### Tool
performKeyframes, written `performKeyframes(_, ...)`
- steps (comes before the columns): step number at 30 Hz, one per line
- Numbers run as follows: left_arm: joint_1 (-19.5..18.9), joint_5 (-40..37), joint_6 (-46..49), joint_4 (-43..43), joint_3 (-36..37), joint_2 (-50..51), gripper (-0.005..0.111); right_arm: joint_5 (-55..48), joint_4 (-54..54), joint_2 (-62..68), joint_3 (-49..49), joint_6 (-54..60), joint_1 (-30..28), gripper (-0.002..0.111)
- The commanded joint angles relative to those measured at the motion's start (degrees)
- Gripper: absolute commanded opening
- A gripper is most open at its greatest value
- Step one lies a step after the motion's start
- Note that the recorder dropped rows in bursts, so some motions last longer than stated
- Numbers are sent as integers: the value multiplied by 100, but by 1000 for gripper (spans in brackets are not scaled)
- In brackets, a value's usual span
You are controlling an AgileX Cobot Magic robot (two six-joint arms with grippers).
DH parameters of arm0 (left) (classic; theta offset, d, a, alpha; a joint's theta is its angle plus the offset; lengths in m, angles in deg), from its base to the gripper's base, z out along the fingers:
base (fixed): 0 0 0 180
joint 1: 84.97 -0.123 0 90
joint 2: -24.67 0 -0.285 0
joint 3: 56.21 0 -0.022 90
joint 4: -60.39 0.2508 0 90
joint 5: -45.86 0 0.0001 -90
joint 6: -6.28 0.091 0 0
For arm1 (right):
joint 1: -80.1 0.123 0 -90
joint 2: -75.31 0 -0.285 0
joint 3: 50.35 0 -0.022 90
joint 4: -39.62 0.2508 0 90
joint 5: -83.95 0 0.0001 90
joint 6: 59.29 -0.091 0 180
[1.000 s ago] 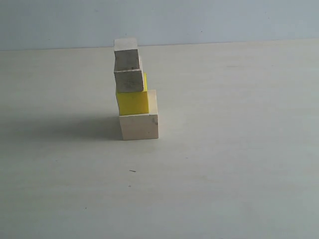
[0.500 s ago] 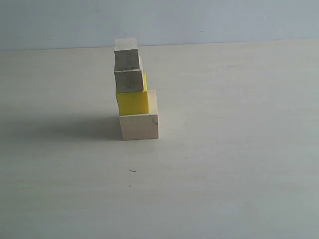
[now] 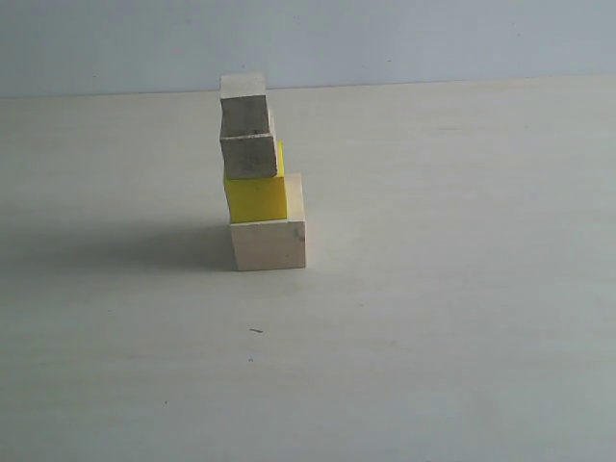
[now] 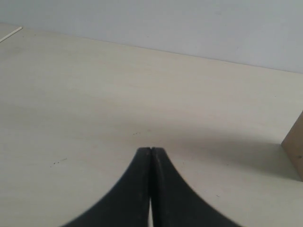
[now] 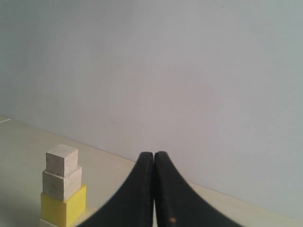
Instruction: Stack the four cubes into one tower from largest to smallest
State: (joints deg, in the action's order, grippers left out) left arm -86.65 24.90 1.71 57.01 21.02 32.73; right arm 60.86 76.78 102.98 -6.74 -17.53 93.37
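Looks to me like the stacking is done and we're at the hands-off stage.

Starting on the left, the left hand point(image 4: 150, 150) is pinched fully closed with nothing in it, above bare bench point(image 4: 71, 94). Its camera only catches a sliver of pale wood at the frame edge, which I'd guess is the large cube point(image 4: 296, 146). The rest of the stack is out of its shot.

The exterior view is the only one showing the whole tower point(image 3: 258, 173), standing on the bench a bit left of centre. Large cube at the bottom, then the yellow cube point(image 3: 256, 198), the medium cube point(image 3: 250, 157), and the smallest cube point(image 3: 243, 106) on top. It also shows the upper three sitting toward the left side of the base rather than centred, so it's a bit of a staircase. Neither hand appears in that view.

Over on the right, the right hand point(image 5: 154, 155) is also shut tight and empty, well apart from the tower. It sees the tower against the wall point(image 5: 189, 71), with the base mostly cut off.

Next move, I reckon: nothing left to grab, just keep both arms clear and don't bump it.
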Motion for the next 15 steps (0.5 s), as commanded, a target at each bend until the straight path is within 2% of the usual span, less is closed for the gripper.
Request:
performKeyframes(1, 41, 28, 9, -3, -2, -27, 0, -351, -398, -381, 25, -94, -561, 0)
performKeyframes(7, 41, 28, 9, -3, -2, -27, 0, -379, -1417, -946, 298, -1359, -1303, 0)
performKeyframes(15, 41, 28, 9, -3, -2, -27, 0, -209, -1689, -974, 1100, -1577, -1343, 0)
